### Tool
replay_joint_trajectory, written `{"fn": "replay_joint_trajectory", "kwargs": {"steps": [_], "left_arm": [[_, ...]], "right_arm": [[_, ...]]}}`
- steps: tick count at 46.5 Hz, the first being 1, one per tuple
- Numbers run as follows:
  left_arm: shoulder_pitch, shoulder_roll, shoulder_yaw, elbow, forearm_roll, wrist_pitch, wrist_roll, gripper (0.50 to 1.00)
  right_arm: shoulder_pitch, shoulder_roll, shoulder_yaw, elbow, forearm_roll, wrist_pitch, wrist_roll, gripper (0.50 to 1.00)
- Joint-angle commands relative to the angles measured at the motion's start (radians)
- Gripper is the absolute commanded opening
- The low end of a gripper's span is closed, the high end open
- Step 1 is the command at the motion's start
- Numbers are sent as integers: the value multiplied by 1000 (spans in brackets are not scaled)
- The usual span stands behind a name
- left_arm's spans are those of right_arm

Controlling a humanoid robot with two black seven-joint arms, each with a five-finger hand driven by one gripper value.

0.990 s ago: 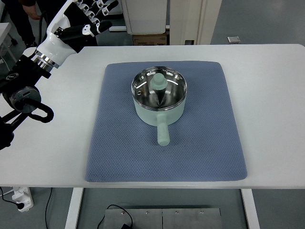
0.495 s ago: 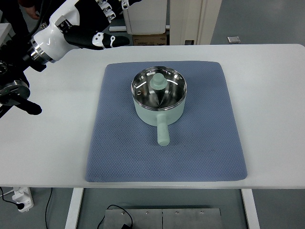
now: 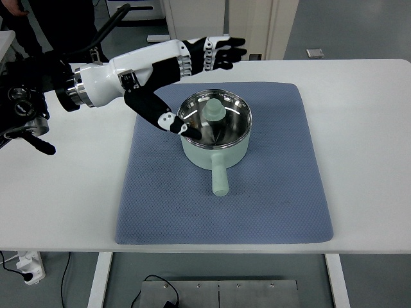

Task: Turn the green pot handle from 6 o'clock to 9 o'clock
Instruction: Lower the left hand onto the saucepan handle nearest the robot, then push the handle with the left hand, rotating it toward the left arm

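- The pale green metal pot [image 3: 214,131] sits on the far half of the blue quilted mat [image 3: 276,186]; its handle [image 3: 219,176] points to the mat's near edge.
- The white-and-black left hand [image 3: 186,77] is spread above the pot's far-left rim, holding nothing, thumb [image 3: 168,120] at the rim.

A white table [image 3: 359,128] stands on grey floor [image 3: 359,29], cabinets [image 3: 196,19] behind.

The left arm reaches in from the left edge. Its left hand [image 3: 192,64] is open, fingers [image 3: 221,52] stretched forward, thumb [image 3: 168,120] angled down.
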Motion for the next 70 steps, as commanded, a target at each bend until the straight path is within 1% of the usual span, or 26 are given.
{"fn": "replay_joint_trajectory", "kwargs": {"steps": [1,6,10,14,22,29,46,53,60,70], "left_arm": [[-14,-8,0,0,60,-42,0,1000],[-30,-33,0,1,126,-92,5,1000],[-31,-53,2,6,196,-114,11,1000],[-33,-86,9,15,276,-128,26,1000],[-51,-142,46,40,420,-139,28,1000],[-51,-180,54,46,443,-160,26,1000],[-74,-204,52,52,414,-168,29,1000],[-100,-215,52,58,419,-168,65,1000],[-126,-244,55,81,508,-168,91,1000],[-152,-298,74,100,595,-168,92,1000]], "right_arm": [[0,0,0,0,0,0,0,1000],[0,0,0,0,0,0,0,1000],[0,0,0,0,0,0,0,1000],[0,0,0,0,0,0,0,1000],[0,0,0,0,0,0,0,1000],[0,0,0,0,0,0,0,1000],[0,0,0,0,0,0,0,1000],[0,0,0,0,0,0,0,1000],[0,0,0,0,0,0,0,1000],[0,0,0,0,0,0,0,1000]]}}
